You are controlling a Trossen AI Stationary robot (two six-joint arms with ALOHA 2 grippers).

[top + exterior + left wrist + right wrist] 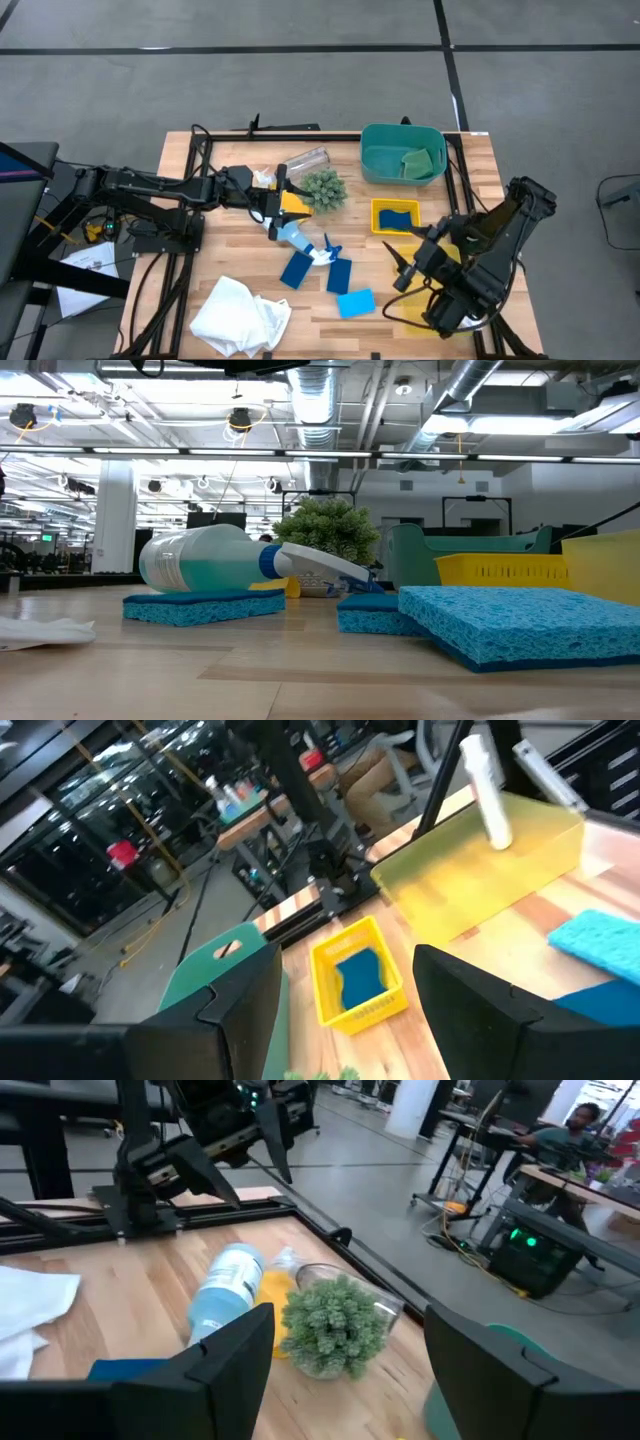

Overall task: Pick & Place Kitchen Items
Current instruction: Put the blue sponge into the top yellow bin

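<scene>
High view: both claws are open, left claw (272, 203) by the spray bottle (298, 240) and right claw off to the right by the yellow basket.

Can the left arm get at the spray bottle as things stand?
Probably yes. The left gripper hangs open right beside the spray bottle, which lies on its side on a blue sponge. Nothing covers the bottle; the plant ball sits close by but apart.
</scene>
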